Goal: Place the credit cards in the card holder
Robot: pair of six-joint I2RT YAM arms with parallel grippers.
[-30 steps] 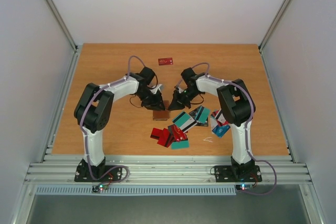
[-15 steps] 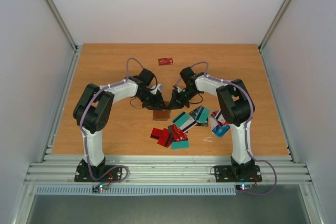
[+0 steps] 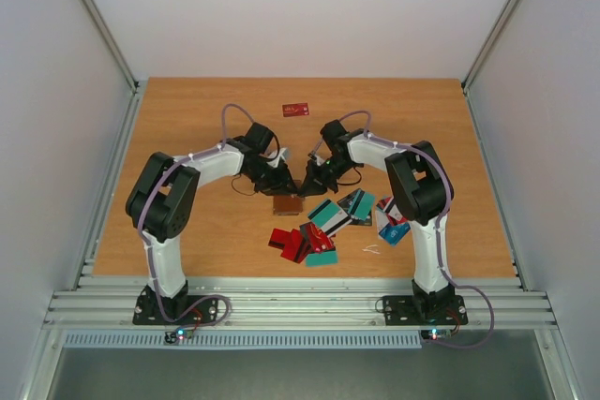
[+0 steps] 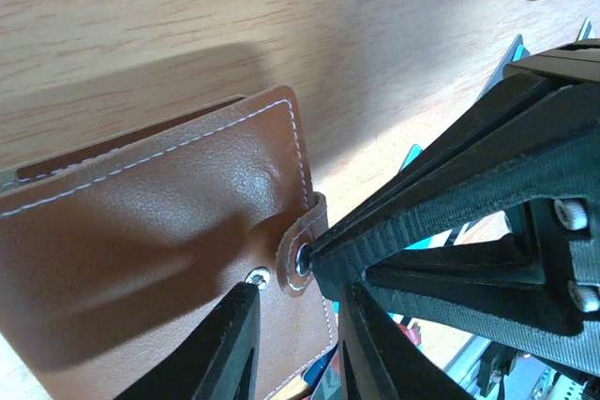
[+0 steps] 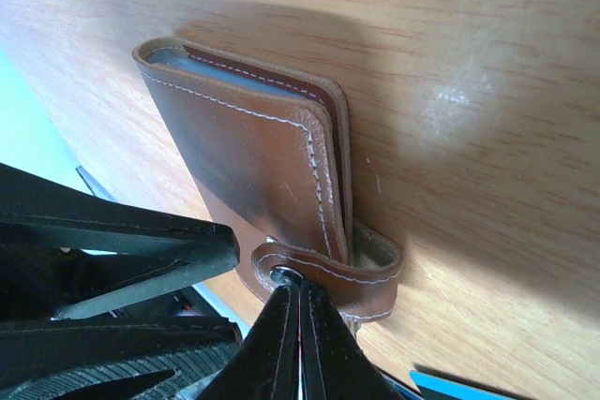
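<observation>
Here, the right gripper (image 5: 298, 311), jaws pressed together at the snap tab, and the left gripper (image 4: 292, 339), jaws slightly apart beside the stud, work at the closed card holder (image 3: 287, 203), apparently to open it, while credit cards (image 3: 319, 231) wait nearby.

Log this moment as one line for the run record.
phase: opening card holder | right tool: shut on snap tab | left tool: straddling holder edge | cards: loose on table

My black claws (image 3: 293, 185) flank a brown card holder (image 5: 262, 166) with white stitching on the orange woodgrain worktop (image 3: 187, 128).
</observation>
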